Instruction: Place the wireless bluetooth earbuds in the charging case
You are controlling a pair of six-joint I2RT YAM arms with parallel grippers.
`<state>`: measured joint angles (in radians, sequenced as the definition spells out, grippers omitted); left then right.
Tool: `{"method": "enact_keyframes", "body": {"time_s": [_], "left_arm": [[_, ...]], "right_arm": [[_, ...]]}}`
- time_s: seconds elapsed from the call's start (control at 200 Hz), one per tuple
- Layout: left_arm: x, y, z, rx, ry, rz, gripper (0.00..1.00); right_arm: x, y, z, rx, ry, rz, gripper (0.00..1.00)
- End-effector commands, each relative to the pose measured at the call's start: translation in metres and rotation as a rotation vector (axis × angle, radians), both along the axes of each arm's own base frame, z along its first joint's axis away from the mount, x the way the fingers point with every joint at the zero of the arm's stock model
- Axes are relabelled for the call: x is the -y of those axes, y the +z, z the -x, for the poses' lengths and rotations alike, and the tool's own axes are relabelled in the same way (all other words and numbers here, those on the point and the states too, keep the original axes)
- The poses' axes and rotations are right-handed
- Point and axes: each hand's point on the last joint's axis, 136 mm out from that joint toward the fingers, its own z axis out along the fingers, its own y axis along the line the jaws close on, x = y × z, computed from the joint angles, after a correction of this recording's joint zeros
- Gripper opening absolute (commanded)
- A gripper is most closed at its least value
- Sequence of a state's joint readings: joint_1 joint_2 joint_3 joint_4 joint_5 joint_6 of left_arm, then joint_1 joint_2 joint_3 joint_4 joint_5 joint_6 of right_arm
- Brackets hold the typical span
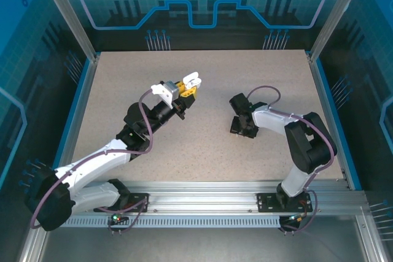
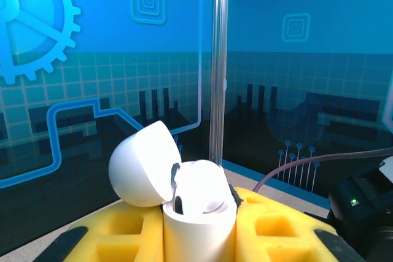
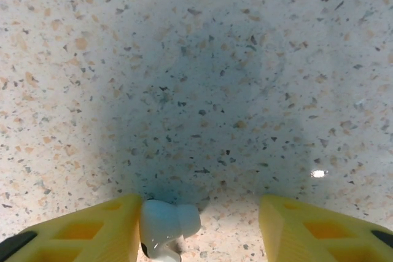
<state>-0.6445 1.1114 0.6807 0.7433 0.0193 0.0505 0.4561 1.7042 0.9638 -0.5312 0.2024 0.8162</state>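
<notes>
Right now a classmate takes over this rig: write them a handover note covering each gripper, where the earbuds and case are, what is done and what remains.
Left gripper: shut on the white charging case, held raised above the table, lid open.
Right gripper: open, low over the table; a white earbud lies against one finger, not clamped.
Done: case open; what looks like a seated earbud inside.
Left: close on the white earbud, lift it, seat it in the case.
</notes>
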Motion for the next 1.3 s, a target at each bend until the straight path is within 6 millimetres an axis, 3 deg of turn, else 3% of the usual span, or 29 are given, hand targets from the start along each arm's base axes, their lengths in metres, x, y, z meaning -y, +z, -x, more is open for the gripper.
{"method": "enact_keyframes", "body": {"time_s": [0.0,0.89,1.296], "left_arm": [[0.002,0.002,0.002,0.005,-0.014,0.019,0.0],[0.003,0.006,0.003,0.015,-0.019,0.024,0.0],[0.003,0.008,0.002,0.018,-0.017,0.026,0.0]], "right_arm": [[-0.002,-0.002,-0.01,0.007,-0.016,-0.013,0.51],[-0.022,-0.004,-0.009,-0.031,-0.055,-0.052,0.31],[-0.023,0.013,-0.012,0.033,-0.055,-0.08,0.23]]}}
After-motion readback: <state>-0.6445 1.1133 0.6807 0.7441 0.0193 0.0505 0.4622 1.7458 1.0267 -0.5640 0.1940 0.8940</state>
